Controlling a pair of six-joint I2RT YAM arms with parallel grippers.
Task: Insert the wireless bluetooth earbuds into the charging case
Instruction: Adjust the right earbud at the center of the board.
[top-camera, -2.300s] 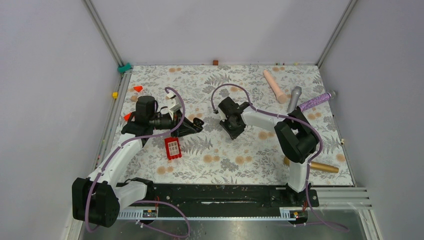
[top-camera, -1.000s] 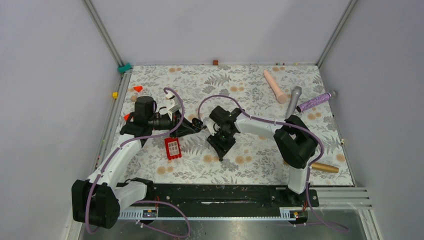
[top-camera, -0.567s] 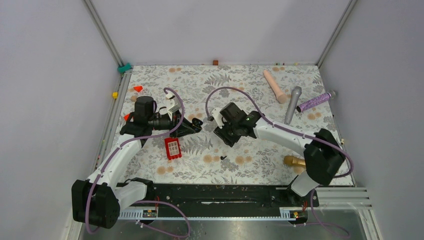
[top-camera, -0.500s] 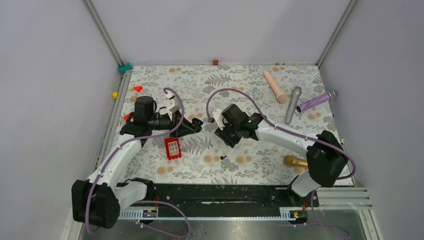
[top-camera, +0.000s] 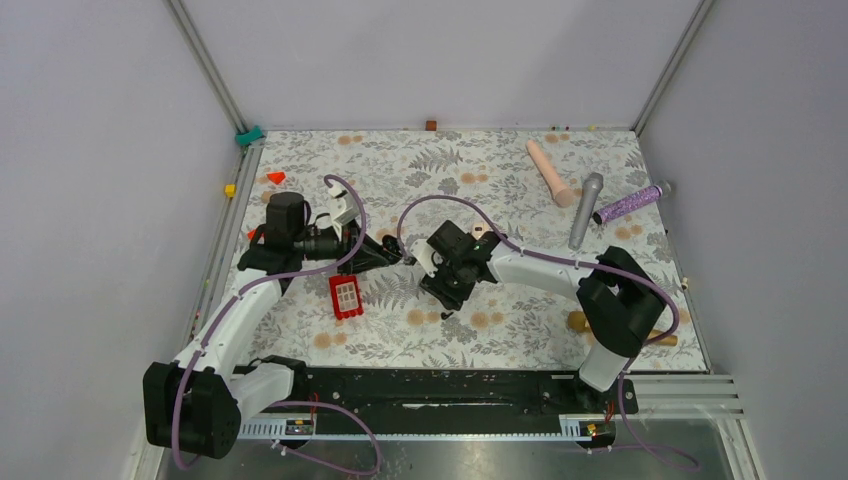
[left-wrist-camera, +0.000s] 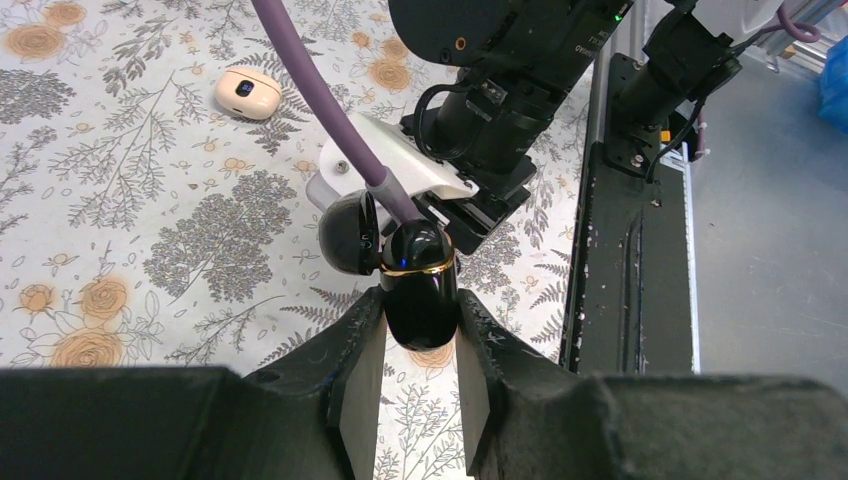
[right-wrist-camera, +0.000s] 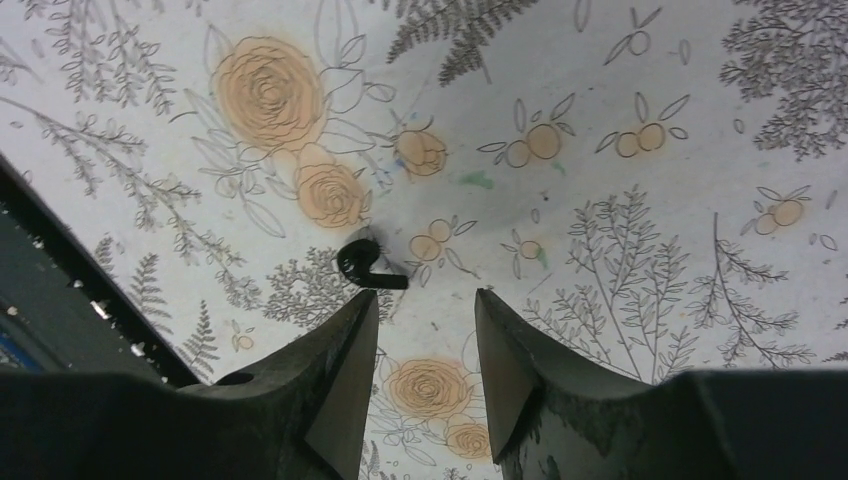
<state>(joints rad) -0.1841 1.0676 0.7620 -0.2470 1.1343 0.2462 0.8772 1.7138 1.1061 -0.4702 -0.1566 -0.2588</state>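
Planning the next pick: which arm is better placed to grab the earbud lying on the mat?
Right. The right end effector hangs open close above the earbud; the left end effector is shut on the open charging case.

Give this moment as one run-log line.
left jaws: shut on open charging case | right jaws: open, near earbud lying on table | earbud not yet grasped

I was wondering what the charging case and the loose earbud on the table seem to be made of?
The charging case looks like glossy black plastic, given its sharp highlights, with a shiny gold, perhaps metallic, band at its rim. The earbud seems black plastic too, duller; too small to be sure.
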